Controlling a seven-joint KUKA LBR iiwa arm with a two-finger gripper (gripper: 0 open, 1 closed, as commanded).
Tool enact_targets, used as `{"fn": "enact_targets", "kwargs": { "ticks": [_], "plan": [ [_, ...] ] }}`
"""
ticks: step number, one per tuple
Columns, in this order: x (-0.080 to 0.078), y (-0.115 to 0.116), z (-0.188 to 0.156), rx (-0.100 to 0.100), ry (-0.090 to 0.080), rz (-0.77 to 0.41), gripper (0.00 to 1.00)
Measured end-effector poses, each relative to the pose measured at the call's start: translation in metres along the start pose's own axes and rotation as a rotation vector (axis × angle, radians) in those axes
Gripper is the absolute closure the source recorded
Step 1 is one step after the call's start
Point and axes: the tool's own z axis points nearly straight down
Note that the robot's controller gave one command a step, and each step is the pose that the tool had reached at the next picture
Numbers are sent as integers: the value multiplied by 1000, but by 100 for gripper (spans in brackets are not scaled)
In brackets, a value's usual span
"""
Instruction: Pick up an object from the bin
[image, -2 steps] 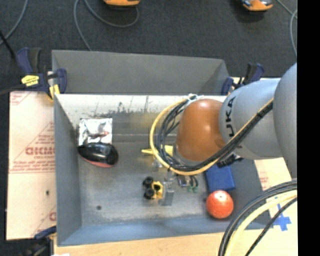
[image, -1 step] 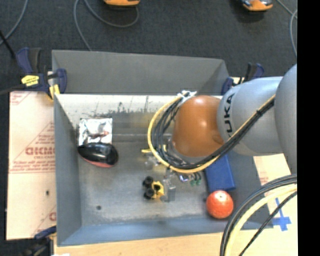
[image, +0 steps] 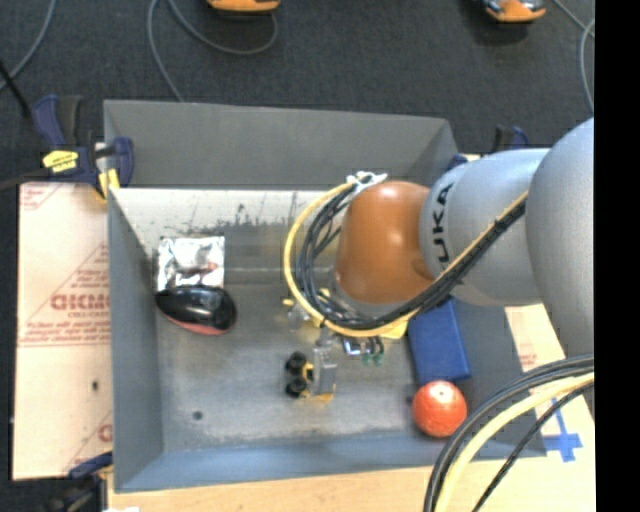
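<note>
1. The grey metal bin (image: 135, 330) holds a few loose things, spread well apart on its floor.
2. The arm (image: 500, 230) comes in from the view's right, and its orange cover (image: 380, 245) (ringed by looping cables) hangs above the middle of the bin.
3. Below that cover the gripper (image: 322, 375) points down at the floor, a little nearer the front wall than the centre.
4. The small black round pieces at the gripper, on the side toward the view's left, are part of the gripper itself.
5. I cannot tell whether the gripper is released or clenched.
6. Toward the back left lies a crumpled silver foil packet (image: 192, 260), with a black and red oval thing (image: 196, 307) against its front edge.
7. A blue block (image: 437, 345) lies along the right side, partly under the arm.
8. An orange-red ball (image: 440, 408) sits in the front right corner, just in front of the blue block.
</note>
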Motion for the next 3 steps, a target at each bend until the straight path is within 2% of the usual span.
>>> {"fn": "enact_targets", "kwargs": {
  "ticks": [1, 2, 3],
  "plan": [
    [8, 5, 24, 0, -34, -93, 100],
    [8, 5, 24, 0, -35, -91, 100],
    [23, 9, -7, -1, -19, -81, 100]
  ]
}}
